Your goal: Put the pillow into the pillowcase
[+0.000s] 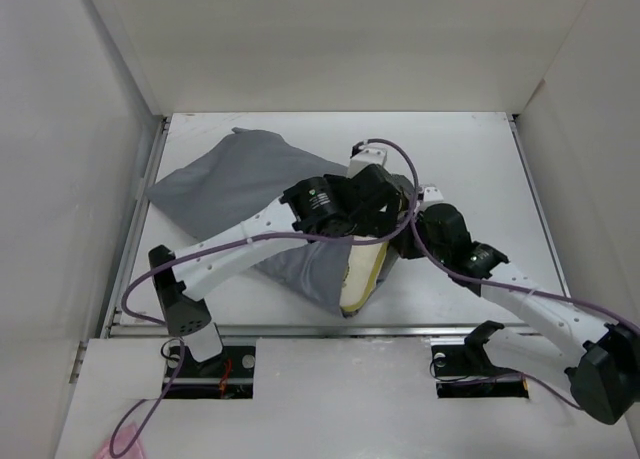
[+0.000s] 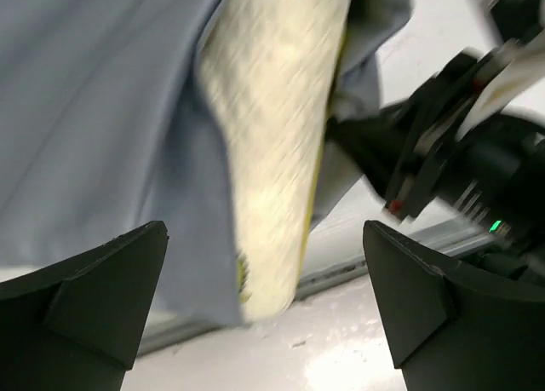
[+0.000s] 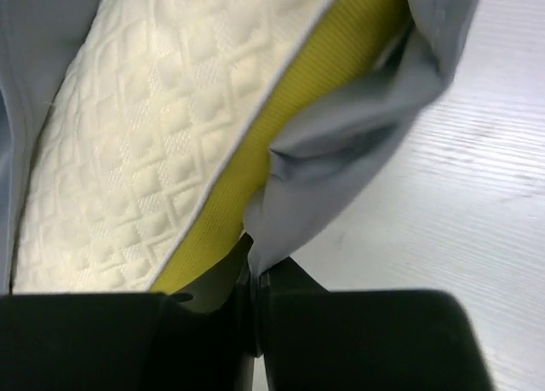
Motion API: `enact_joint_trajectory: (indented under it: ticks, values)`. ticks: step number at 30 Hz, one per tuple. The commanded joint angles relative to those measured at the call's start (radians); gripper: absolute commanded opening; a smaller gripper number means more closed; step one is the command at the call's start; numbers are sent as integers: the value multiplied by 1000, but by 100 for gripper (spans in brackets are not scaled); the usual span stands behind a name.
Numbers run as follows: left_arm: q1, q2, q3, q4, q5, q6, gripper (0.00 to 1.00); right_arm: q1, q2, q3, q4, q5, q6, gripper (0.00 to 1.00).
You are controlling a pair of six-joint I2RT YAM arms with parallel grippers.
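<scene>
Seen: one pillow (image 1: pixel 362 271), one pillowcase (image 1: pixel 235 179), two grippers. Mostly inside the pillowcase, lying long from lower middle up to upper left of the top view, cream end poking out low. Pinched tight on the pillowcase edge: right gripper (image 3: pixel 255 276). Spread wide, holding nothing: left gripper (image 2: pixel 264 233), above the pillow, behind that end.

White arms (image 1: pixel 240 241), black joints (image 1: pixel 320 204), purple cables (image 1: pixel 126 297)

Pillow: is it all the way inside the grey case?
Partly in: the pillowcase covers most of the pillow, but its cream, yellow-edged end pokes out.
</scene>
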Motion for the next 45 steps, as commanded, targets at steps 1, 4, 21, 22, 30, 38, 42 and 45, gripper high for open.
enact_joint_trajectory:
  ticks: [1,4,21,22,30,38,42,45]
  values:
    - [-10,-24,-44,-170,-80,-71,100,-60,-24,48,-32,65,4,9]
    - [4,41,-81,-174,-105,-86,93,-79,-35,38,-70,45,19,54]
    - [13,339,40,-28,-49,29,56,-145,-245,-5,-277,70,129,69]
    - [25,356,50,-38,-59,17,50,-145,-245,-33,-265,24,129,69]
    - [61,393,89,-80,-77,-29,0,-145,-265,-158,-48,-175,106,69]
    - [38,298,132,-71,12,28,0,-102,-104,-326,551,-338,185,45]
    - [15,287,181,-123,24,58,0,-91,74,-265,583,-283,155,39]
    - [15,269,181,-123,78,74,0,-91,204,-265,810,-352,177,27]
